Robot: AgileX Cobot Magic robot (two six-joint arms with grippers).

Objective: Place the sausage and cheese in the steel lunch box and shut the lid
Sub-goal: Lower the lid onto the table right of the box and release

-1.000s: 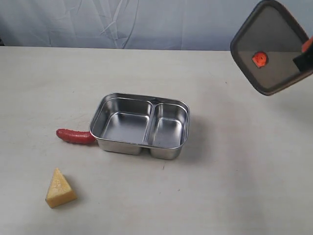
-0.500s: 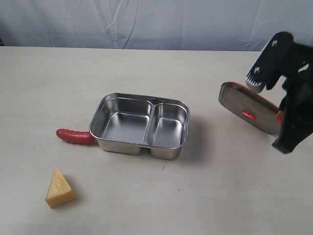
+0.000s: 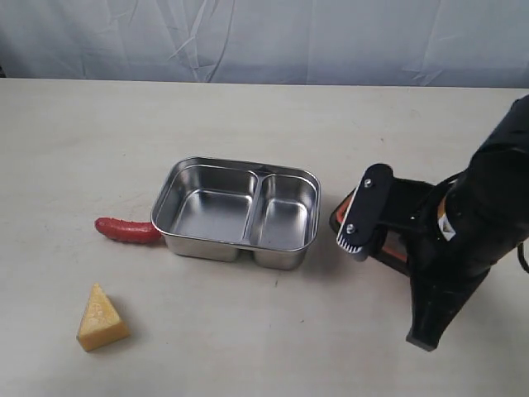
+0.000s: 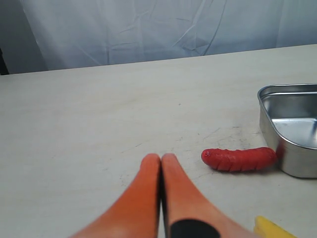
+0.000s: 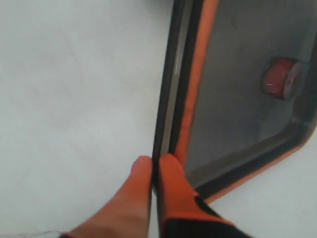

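The steel lunch box (image 3: pixel 216 246) stands open in the middle of the table, both compartments bare. The red sausage (image 3: pixel 126 230) lies against its left wall, and the yellow cheese (image 3: pixel 101 318) wedge sits nearer the front left. My right gripper (image 5: pixel 154 163) is shut on the rim of the dark lid (image 5: pixel 237 99). The orange seal and valve tab (image 5: pixel 279 79) face the camera. The lid (image 3: pixel 392 250) is low beside the box's right side, mostly hidden under my right arm (image 3: pixel 467 240). My left gripper (image 4: pixel 161 159) is shut on nothing, short of the sausage (image 4: pixel 240 158).
A wrinkled pale backdrop (image 3: pixel 264 37) closes off the far edge of the table. The box's corner (image 4: pixel 271 124) and a sliver of the cheese (image 4: pixel 272 230) show in the left wrist view. The right arm's black body stands over the table's right front part.
My right arm has swung down from the upper right, carrying the lid from high in the air to low beside the box's right wall. Box, sausage and cheese have not moved.
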